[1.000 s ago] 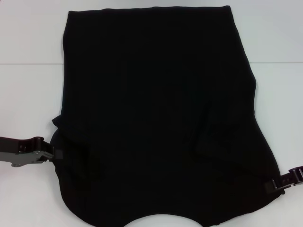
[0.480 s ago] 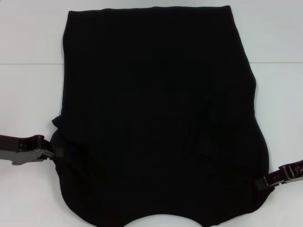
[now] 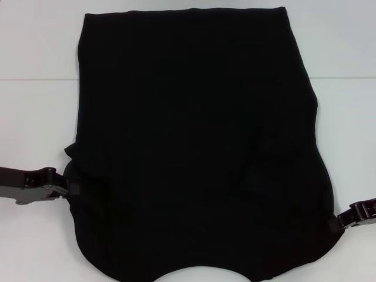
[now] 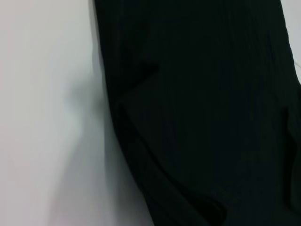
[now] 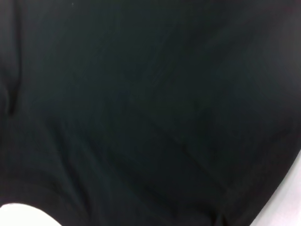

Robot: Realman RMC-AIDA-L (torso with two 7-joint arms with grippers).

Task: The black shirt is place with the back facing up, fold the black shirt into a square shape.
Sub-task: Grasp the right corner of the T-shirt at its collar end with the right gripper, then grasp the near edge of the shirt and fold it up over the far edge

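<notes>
White table point(image 3: 35, 117) under everything, with a faint seam line running across the far half. Spread over most of it, from the far edge to the near edge, the black shirt point(image 3: 194, 135): plain side up, no lettering showing, sides folded inward so that the far part reads as a straight-sided panel, widening toward the near edge, where a curved neckline cutout shows. Soft creases and a folded-under sleeve ridge near the left edge, clear in the left wrist view point(image 4: 197, 117); mostly dark cloth with shallow wrinkles in the right wrist view point(image 5: 150, 103). At the shirt's near-left edge, the left gripper point(image 3: 66, 189), low on the table, touching the cloth; at the near-right edge, the right gripper point(image 3: 341, 224), likewise against the hem. Jaws of both: cannot tell whether apart or clamped.
</notes>
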